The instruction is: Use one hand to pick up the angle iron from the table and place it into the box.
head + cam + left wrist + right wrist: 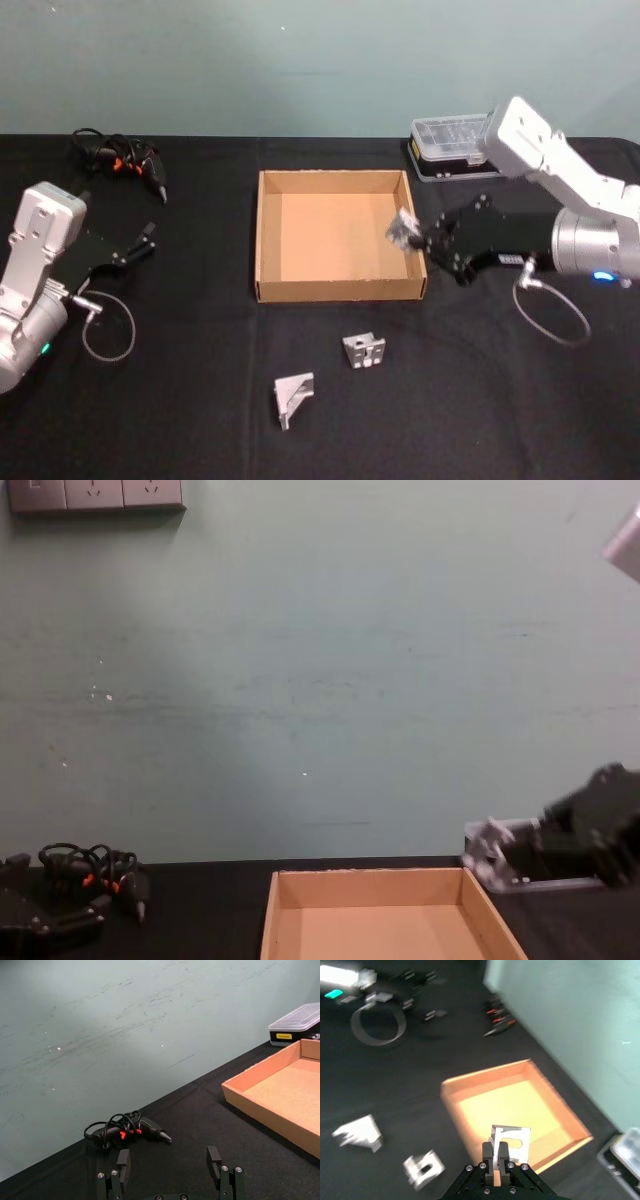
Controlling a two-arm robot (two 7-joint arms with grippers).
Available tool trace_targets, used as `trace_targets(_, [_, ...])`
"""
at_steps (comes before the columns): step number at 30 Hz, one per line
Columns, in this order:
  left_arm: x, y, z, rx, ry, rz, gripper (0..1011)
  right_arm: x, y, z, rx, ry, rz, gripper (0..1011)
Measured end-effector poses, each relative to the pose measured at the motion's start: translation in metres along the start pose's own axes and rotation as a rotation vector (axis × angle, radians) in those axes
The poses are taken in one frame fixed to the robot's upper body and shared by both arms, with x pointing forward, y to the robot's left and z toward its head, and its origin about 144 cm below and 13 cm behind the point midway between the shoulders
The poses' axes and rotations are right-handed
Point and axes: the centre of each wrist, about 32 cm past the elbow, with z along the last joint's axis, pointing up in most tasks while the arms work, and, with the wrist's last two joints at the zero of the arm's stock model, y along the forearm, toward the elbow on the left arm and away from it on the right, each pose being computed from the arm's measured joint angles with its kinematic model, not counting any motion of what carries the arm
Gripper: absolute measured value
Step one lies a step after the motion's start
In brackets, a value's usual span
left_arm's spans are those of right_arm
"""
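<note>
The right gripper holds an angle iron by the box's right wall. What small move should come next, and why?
Probably shift it a little to the left before releasing: the right gripper, shut on the angle iron, hangs about over the right wall of the box, barely inside. The left gripper sits parked, open.

The box (340, 290) is open from above, its floor bare, with only low walls to cross. Over its right wall hangs the right gripper (413, 232), jaws closed on an angle iron (402, 226). Two loose irons (364, 351) (294, 396) lie on the worktop (200, 330) in front of the box, apart from each other. The case (447, 147) stands behind the right arm. A cabled tool (125, 160) lies back left, well apart from the box. A bare strip separates the box from the parked left gripper (145, 243).
</note>
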Motion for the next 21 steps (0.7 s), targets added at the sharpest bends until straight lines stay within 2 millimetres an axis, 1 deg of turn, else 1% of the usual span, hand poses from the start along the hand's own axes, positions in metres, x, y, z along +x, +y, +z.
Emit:
trace_targets(3, [0.000,0.000,0.000,0.000,0.000,0.000,1000,-0.001,0.012,-0.001,0.030,0.059,-0.092,67])
trace_targets(6, [0.000,0.000,0.000,0.000,0.000,0.000,1000,0.000,0.023,-0.002,0.034,0.105,-0.137,67])
trace_targets(7, [0.000,0.000,0.000,0.000,0.000,0.000,1000,0.000,0.030,-0.004,0.034,0.137,-0.161,67])
trace_targets(9, [0.000,0.000,0.000,0.000,0.000,0.000,1000,0.001,0.038,-0.005,0.035,0.165,-0.178,67])
trace_targets(12, [0.000,0.000,0.000,0.000,0.000,0.000,1000,0.003,0.057,-0.009,0.035,0.226,-0.203,67])
trace_targets(13, [0.000,0.000,0.000,0.000,0.000,0.000,1000,0.003,0.057,-0.009,0.035,0.226,-0.203,67])
trace_targets(18, [0.000,0.000,0.000,0.000,0.000,0.000,1000,0.005,0.083,-0.016,0.011,0.284,-0.213,67])
trace_targets(21, [0.000,0.000,0.000,0.000,0.000,0.000,1000,0.005,0.090,-0.019,-0.003,0.299,-0.216,67])
